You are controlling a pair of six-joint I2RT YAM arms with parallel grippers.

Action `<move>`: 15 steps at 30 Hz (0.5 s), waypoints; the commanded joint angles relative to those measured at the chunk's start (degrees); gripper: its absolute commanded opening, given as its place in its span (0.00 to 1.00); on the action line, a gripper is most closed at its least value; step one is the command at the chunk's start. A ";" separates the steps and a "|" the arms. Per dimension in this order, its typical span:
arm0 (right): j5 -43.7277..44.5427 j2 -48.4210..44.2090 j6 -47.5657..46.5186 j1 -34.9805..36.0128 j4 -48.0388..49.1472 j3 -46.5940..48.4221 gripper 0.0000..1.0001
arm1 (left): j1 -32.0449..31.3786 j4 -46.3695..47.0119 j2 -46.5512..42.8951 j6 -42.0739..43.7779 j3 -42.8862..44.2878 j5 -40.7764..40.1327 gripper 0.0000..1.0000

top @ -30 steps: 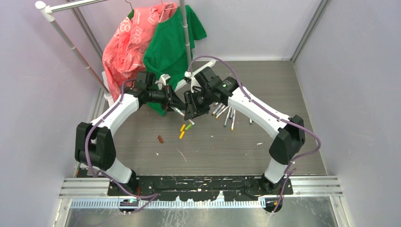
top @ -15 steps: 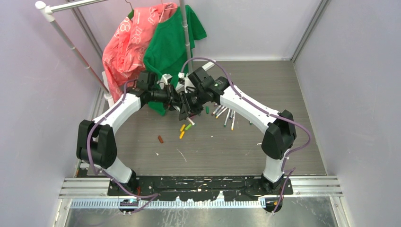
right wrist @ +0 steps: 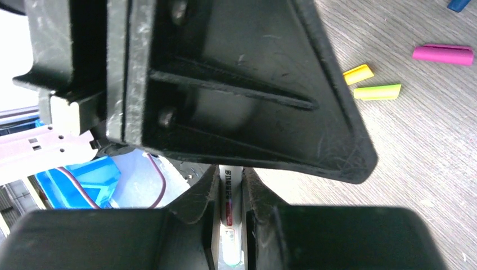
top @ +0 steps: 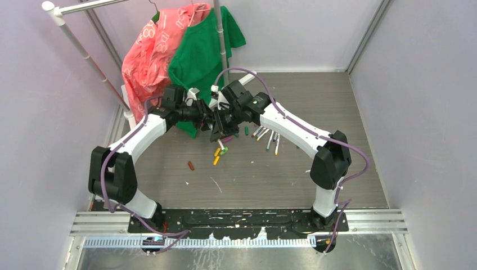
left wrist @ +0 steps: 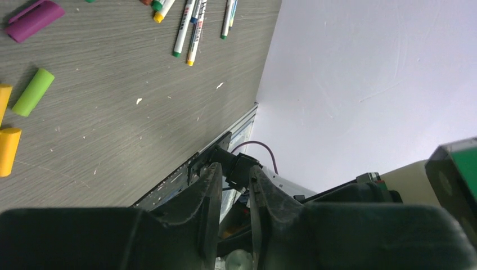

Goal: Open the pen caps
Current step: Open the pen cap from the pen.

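**Two Arms Meet Over a Marker, Cap Pull Pending**

The right pincer (right wrist: 230,181) is clamped tight on a slim white-barrelled marker pen (right wrist: 230,222). It holds the pen in the air over the far half of the grey wood-grain desk (top: 270,180), left of the middle. The left pincer (left wrist: 233,183) faces it nose to nose, its fingers drawn to a narrow slit. The left wrist view shows a round grey-green end of the pen between those fingers, and in the right wrist view its black body hides the pen's far end. Whether it has the cap cannot be told.

The step in hand appears to be uncapping this pen, with the right arm bracing the barrel and the left taking the cap. The next move likely calls for a firm hold on the cap and a straight pull along the barrel.

Loose caps lie on the desk just towards the near edge:
- a lime-green plastic cap (left wrist: 32,92)
- two yellow plastic caps (left wrist: 9,151)
- a magenta plastic cap (left wrist: 35,19)
- a small brown cap (top: 191,165), nearer the left edge

A fan of other white pens (left wrist: 185,31) lies towards the right edge.

Black print runs along the held barrel beside a dark red band, too blurred to read. The red lettering on the loose pens is likewise too small to read.
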 commanded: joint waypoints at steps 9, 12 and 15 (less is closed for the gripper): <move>-0.89 1.02 4.04 0.13 4.26 2.99 0.01 | -0.19 4.43 -6.62 -2.59 -4.46 -3.65 0.29; -1.50 1.74 4.72 0.12 4.42 3.55 0.01 | -0.14 4.89 -6.59 -2.95 -4.57 -3.95 0.23; -2.12 1.74 5.99 0.09 5.46 3.38 0.01 | -0.27 5.25 -5.97 -2.64 -4.07 -4.57 0.00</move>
